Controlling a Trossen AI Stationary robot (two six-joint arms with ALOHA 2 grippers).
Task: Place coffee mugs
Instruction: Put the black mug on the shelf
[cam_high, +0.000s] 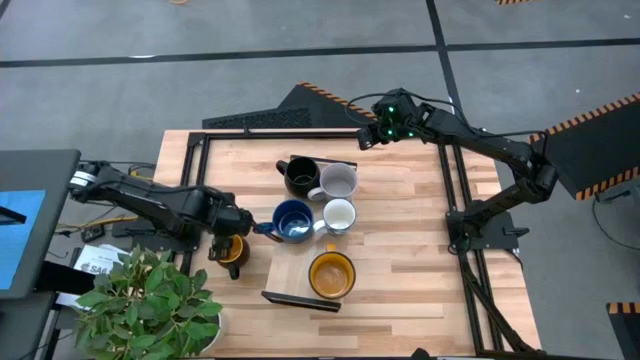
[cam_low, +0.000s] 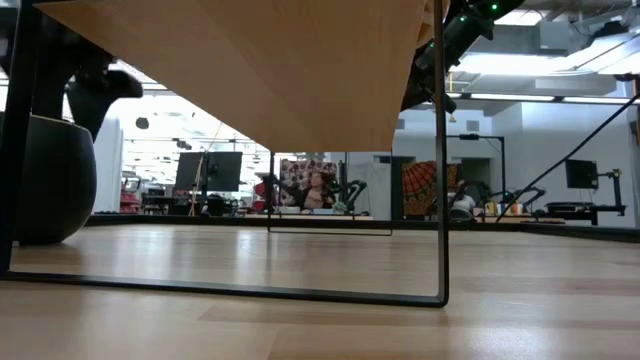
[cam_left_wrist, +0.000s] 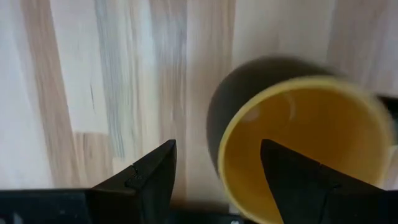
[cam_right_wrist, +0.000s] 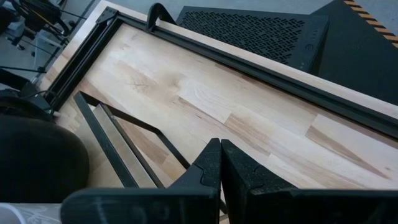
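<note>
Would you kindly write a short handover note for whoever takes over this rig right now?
Left gripper: open over the table's left side, one finger inside the small yellow mug, one outside its wall; not yet closed on it.
Right gripper: shut, empty, parked at the table's far edge.
Mugs: black mug, grey mug, blue mug and white mug clustered at the table's centre; the larger yellow mug sits just nearer, beside a dark board.
Done: five mugs appear grouped.
Left: probably close on the small yellow mug and bring it to the group.
</note>
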